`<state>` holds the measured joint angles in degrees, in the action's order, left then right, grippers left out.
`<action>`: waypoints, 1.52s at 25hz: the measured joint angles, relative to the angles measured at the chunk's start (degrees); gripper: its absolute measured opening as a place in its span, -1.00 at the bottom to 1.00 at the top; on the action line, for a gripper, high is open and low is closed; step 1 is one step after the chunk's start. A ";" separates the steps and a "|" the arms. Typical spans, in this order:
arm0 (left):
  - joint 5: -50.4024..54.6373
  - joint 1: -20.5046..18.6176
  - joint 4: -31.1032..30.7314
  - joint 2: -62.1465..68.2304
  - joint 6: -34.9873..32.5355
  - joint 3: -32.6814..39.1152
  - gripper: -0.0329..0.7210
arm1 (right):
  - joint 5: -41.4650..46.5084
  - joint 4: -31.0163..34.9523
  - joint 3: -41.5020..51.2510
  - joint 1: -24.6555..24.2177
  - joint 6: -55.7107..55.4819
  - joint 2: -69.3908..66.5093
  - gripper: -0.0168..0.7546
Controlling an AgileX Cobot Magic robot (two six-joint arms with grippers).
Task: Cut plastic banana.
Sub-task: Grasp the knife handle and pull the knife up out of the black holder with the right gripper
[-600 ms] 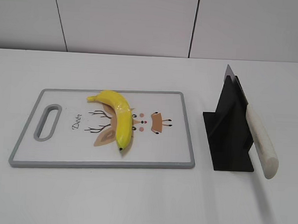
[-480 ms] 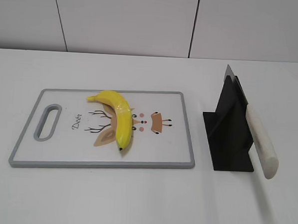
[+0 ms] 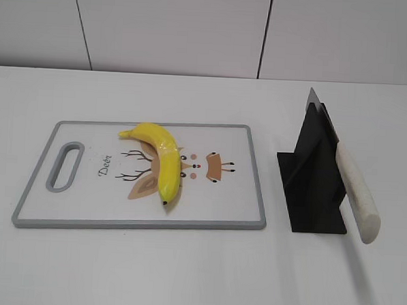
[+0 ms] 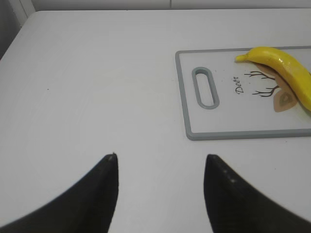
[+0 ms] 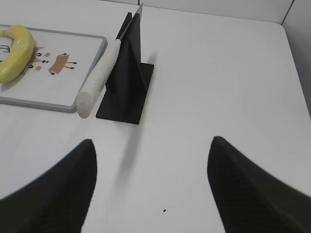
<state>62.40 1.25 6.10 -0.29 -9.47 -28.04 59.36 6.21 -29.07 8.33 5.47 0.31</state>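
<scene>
Here, your banana (image 3: 161, 160) lies on the cutting board (image 3: 242, 195).
Knife (image 3: 355, 190) in its stand (image 3: 311, 179) at 3 o'clock; left gripper (image 4: 160, 167) and right gripper (image 5: 150, 160) both spread apart, empty.

White matte tabletop (image 3: 183, 274), plain white panelled wall (image 3: 169, 28) behind it with dark vertical seams. White rectangular plastic cutting board with grey rim (image 3: 84, 221) lying flat, left of centre. Oval grey-edged handle slot (image 3: 66, 166) at board's 9 o'clock, cartoon deer print (image 3: 213, 167) plus "Deer" lettering mid-board. Black angular plastic stand (image 3: 315, 179) upright at board's 3 o'clock, near but not touching. Tiny dark speck (image 5: 164, 210) on tabletop in right wrist view.
</scene>
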 joint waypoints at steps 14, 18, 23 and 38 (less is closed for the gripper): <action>0.00 0.00 0.00 0.00 0.00 0.00 0.47 | 0.00 0.00 0.00 0.00 0.00 0.00 0.46; 0.00 0.00 0.00 0.00 0.00 0.00 0.47 | 0.00 0.00 0.00 0.00 0.00 0.00 0.46; 0.00 0.00 0.00 0.00 0.00 0.00 0.46 | 0.00 0.00 0.00 0.00 0.00 0.00 0.46; 0.00 0.00 0.00 0.00 0.00 0.00 0.45 | -0.05 0.00 0.00 0.00 0.00 0.00 0.46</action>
<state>62.40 1.25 6.10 -0.29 -9.47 -28.04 59.31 6.21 -29.07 8.33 5.47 0.31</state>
